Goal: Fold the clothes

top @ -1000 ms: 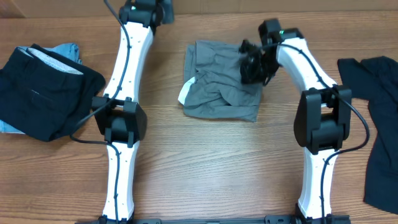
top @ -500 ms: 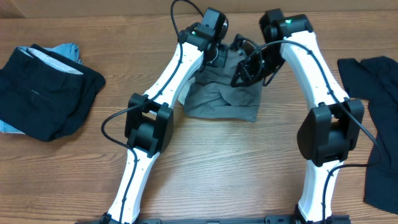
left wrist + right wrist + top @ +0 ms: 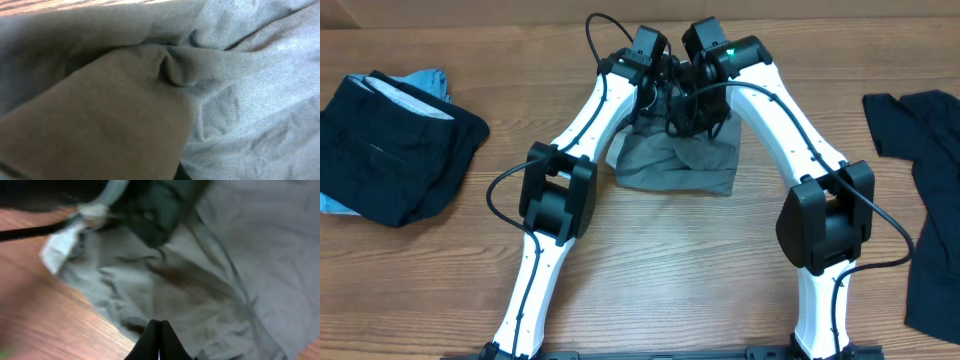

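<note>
A soft, wrinkled grey cotton garment [image 3: 680,168] lies bunched at the middle of the wood-grain counter [image 3: 650,270], with a white label [image 3: 617,150] at its left edge. The left gripper [image 3: 663,88] is closed, seemingly pinching a raised fold. The right gripper [image 3: 159,332] is closed, its tips together well above the cloth.

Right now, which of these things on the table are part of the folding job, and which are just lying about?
Part of the job: grey garment, left hand and right hand at it.
Lying about, untouched: black garment at left, light-blue garment under it, black garment at right, probably waiting their turn.
</note>
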Motion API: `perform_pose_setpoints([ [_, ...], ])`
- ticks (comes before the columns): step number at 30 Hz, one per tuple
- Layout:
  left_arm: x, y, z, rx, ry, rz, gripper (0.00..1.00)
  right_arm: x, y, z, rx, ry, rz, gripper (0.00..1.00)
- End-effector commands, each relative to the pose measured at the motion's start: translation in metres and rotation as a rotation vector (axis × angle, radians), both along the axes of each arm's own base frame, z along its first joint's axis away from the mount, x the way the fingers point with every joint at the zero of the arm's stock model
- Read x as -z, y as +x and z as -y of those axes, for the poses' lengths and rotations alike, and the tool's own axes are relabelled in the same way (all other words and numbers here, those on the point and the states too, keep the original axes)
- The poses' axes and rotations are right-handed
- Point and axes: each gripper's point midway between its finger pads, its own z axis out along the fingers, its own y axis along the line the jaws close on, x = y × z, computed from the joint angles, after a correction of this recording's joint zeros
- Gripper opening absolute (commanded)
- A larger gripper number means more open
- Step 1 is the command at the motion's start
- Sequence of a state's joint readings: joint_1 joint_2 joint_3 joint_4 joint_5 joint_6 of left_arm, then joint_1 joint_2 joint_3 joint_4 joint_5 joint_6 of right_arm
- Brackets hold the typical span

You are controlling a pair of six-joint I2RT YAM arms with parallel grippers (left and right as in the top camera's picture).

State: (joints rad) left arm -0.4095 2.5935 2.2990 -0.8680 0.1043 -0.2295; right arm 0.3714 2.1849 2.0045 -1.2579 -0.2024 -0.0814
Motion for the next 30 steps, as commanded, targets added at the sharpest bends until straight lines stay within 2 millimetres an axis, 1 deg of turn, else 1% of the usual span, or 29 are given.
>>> perform_pose_setpoints([
  [1, 0.038, -0.004, -0.027, -0.042, 0.038, -0.083, 0.04, 0.015, -0.007, 0.003, 0.095, -0.063, -0.006, 0.04],
  [5, 0.039, -0.005, -0.031, -0.047, 0.037, -0.096, 0.04, 0.04, -0.018, -0.009, 0.059, -0.042, -0.03, 0.04],
  [6, 0.039, -0.006, -0.031, -0.047, 0.038, -0.096, 0.04, 0.046, -0.022, -0.008, 0.057, -0.045, -0.041, 0.04],
  [7, 0.039, -0.006, -0.031, -0.048, 0.037, -0.096, 0.04, 0.054, -0.028, -0.005, 0.056, -0.057, -0.064, 0.04],
  [11, 0.039, -0.005, -0.031, -0.048, 0.037, -0.096, 0.04, 0.098, -0.064, 0.011, 0.053, -0.11, -0.172, 0.04],
  [14, 0.039, -0.005, -0.033, -0.051, 0.037, -0.097, 0.04, 0.128, -0.094, 0.026, 0.054, -0.148, -0.251, 0.04],
  [16, 0.039, -0.005, -0.035, -0.054, 0.039, -0.099, 0.04, 0.135, -0.107, 0.036, 0.058, -0.184, -0.286, 0.04],
  [18, 0.039, -0.003, -0.038, -0.053, 0.04, -0.096, 0.04, 0.132, -0.103, 0.036, 0.058, -0.186, -0.271, 0.04],
  [19, 0.037, -0.002, -0.038, -0.049, 0.041, -0.091, 0.04, 0.127, -0.098, 0.034, 0.059, -0.176, -0.251, 0.04],
  [20, 0.035, 0.001, -0.039, -0.046, 0.04, -0.083, 0.04, 0.117, -0.09, 0.03, 0.06, -0.16, -0.219, 0.04],
  [22, 0.025, 0.008, -0.039, -0.042, 0.032, -0.055, 0.04, 0.095, -0.072, 0.022, 0.063, -0.124, -0.145, 0.04],
  [23, 0.011, 0.016, -0.036, -0.043, 0.019, -0.023, 0.05, 0.068, -0.055, 0.014, 0.065, -0.09, -0.072, 0.04],
  [24, -0.003, 0.022, -0.033, -0.043, 0.008, 0.002, 0.07, 0.046, -0.043, 0.009, 0.066, -0.063, -0.017, 0.04],
  [25, -0.012, 0.025, -0.032, -0.043, 0.002, 0.018, 0.09, 0.034, -0.037, 0.007, 0.068, -0.048, 0.015, 0.04],
  [26, -0.026, 0.03, -0.03, -0.043, -0.007, 0.042, 0.13, 0.008, -0.026, 0.005, 0.076, -0.019, 0.076, 0.04],
  [27, -0.05, 0.035, -0.026, -0.04, -0.021, 0.078, 0.18, -0.023, -0.014, 0.006, 0.102, 0.016, 0.143, 0.04],
  [28, -0.063, 0.037, -0.025, -0.04, -0.029, 0.098, 0.23, -0.042, -0.007, 0.009, 0.121, 0.036, 0.182, 0.04],
  [29, -0.078, 0.039, -0.024, -0.039, -0.037, 0.12, 0.27, -0.062, -0.001, 0.015, 0.151, 0.056, 0.222, 0.1],
  [30, -0.094, 0.04, -0.023, -0.038, -0.046, 0.14, 0.33, -0.083, 0.006, 0.026, 0.196, 0.079, 0.26, 0.19],
])
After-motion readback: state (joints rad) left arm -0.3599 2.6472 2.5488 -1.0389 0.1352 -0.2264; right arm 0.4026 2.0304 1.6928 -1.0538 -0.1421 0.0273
